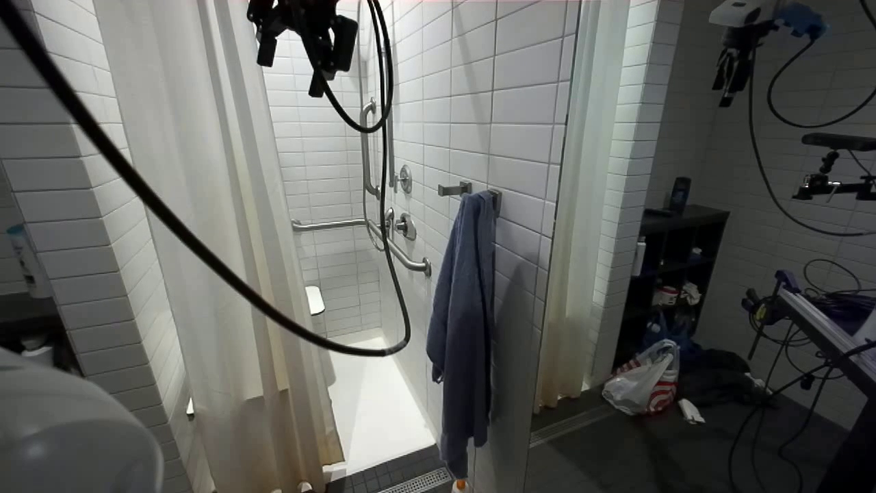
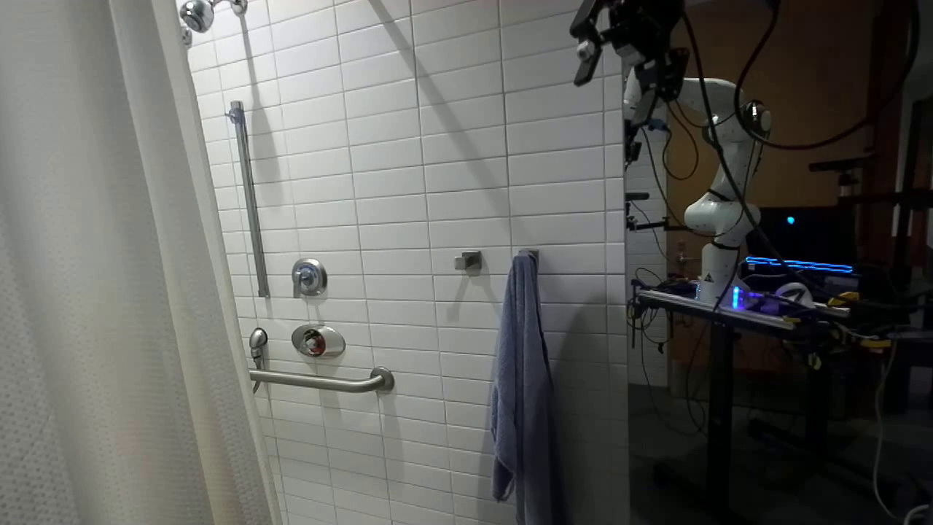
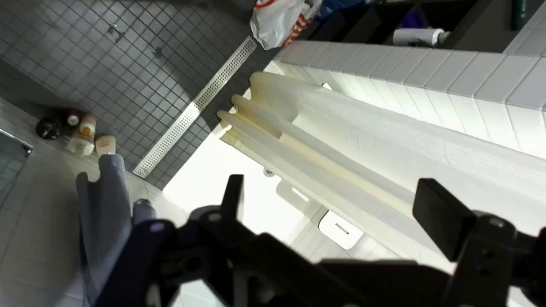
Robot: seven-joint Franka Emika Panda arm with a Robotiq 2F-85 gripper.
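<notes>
Claw (image 3: 332, 194), jaws wide apart (empty), shower curtain (image 3: 362, 145) beyond

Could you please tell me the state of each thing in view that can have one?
Hand: open, holding nothing.
Shower curtain: hanging, drawn only partway across.
Blue towel: hanging from a hook.
Neighbouring hook: bare.
Shower head: no water seen coming out.
Valve handle: setting cannot be told.
Plastic bag: bulging, on the floor.
Black cable: slack, hanging in a loop.
Light strip: lit blue.
</notes>
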